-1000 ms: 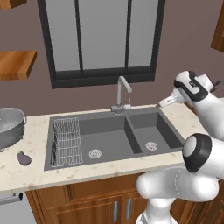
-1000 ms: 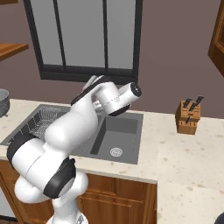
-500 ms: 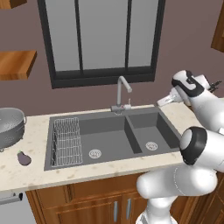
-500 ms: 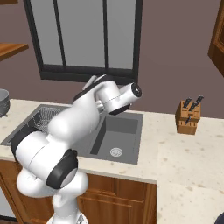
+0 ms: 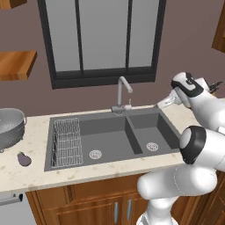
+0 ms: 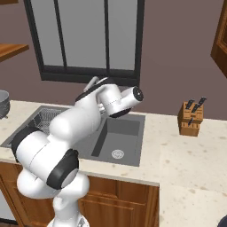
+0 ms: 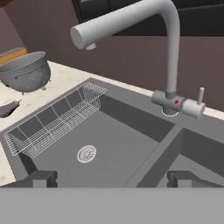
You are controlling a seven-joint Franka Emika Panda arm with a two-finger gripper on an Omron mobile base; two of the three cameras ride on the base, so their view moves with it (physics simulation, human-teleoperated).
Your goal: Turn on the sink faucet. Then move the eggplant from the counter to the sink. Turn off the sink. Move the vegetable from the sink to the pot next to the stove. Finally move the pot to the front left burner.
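Note:
The grey gooseneck sink faucet (image 5: 123, 94) stands behind the divider of the dark double sink (image 5: 112, 137). My gripper (image 5: 160, 105) hovers over the counter's back right, to the right of the faucet and pointing at it. In the hand view the faucet (image 7: 171, 52) is close ahead, its small side lever (image 7: 200, 96) upright at the right. My gripper (image 7: 113, 178) is open, with nothing between its fingertips (image 7: 41, 178). No water shows under the spout. The small purple eggplant (image 5: 24, 159) lies on the counter (image 5: 30, 175) left of the sink, also seen as the eggplant (image 7: 9, 108) beside the rack.
A silver colander (image 5: 9, 127) stands at the counter's far left, behind the eggplant. A wire dish rack (image 5: 67, 141) fills the left part of the left basin. A knife block (image 6: 191, 119) stands on the counter to the right of the sink (image 6: 119, 137). A window runs behind the faucet.
The hand has edged slightly left toward the faucet. The eggplant, colander and faucet lever have not moved.

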